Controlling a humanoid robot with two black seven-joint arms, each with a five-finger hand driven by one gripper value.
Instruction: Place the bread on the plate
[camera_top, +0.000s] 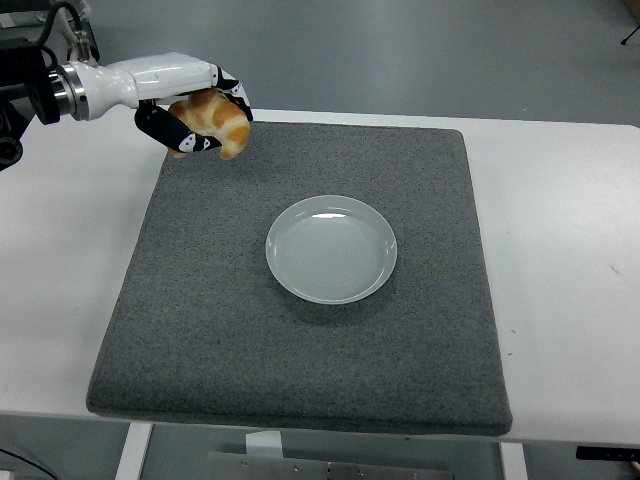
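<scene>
Bread (218, 122) gripped in my left hand (190, 125), held up over the mat's (300, 350) far-left corner. Plate (331, 249) sits empty mid-mat, well apart. Pickup done; carry across and set-down left.

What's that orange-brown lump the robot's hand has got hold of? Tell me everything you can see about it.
It is a golden-brown bread roll, croissant-like in shape, with paler patches and a glossy baked crust. The robot's left hand, white-shelled with black fingers, wraps around it; only those fingers touch it. It hangs in the air over the far left corner of the grey felt mat, left of and beyond the empty pale round plate.
</scene>
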